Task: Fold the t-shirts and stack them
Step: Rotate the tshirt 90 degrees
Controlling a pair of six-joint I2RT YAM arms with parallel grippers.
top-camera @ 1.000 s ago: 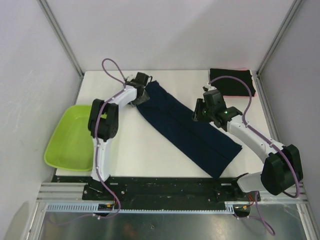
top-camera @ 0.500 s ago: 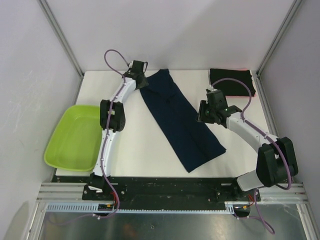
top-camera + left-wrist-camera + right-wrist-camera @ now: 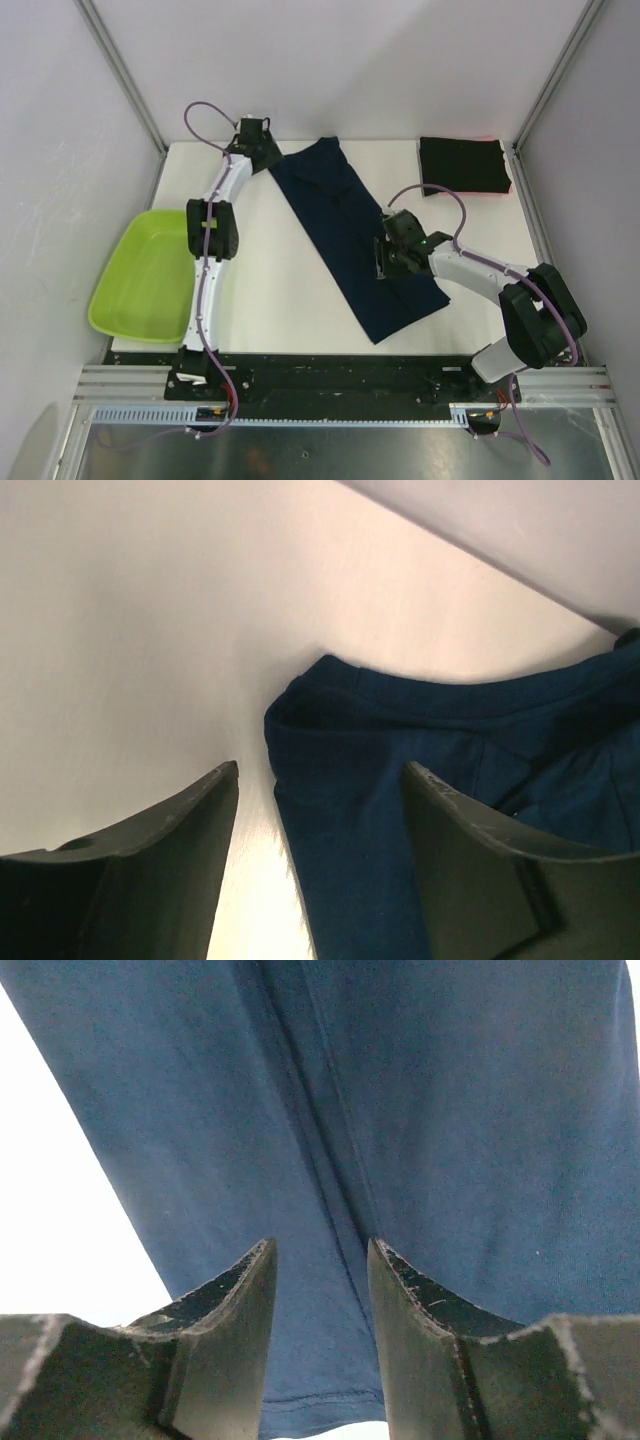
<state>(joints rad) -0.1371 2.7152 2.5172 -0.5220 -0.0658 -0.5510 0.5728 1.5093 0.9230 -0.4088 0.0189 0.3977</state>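
On the white table (image 3: 280, 300) the dark navy t-shirt (image 3: 355, 240) lies flat, folded into a long strip. It runs diagonally, far end toward the back wall, near end toward the arm bases.

At the strip's far left corner is the left gripper (image 3: 262, 158). Its fingers (image 3: 150, 850) stand wide apart with the cloth corner lying between them, nothing pinched.

Low over the strip's near half is the right gripper (image 3: 381, 262). Its fingers (image 3: 235, 1310) are parted narrowly astride a lengthwise fold ridge, no cloth gripped.

Well apart to the strip's far right lies the folded black t-shirt (image 3: 463, 165), a red-pink edge (image 3: 487, 137) showing beneath it.

Well to the strip's left sits the lime-green tub (image 3: 140, 275).
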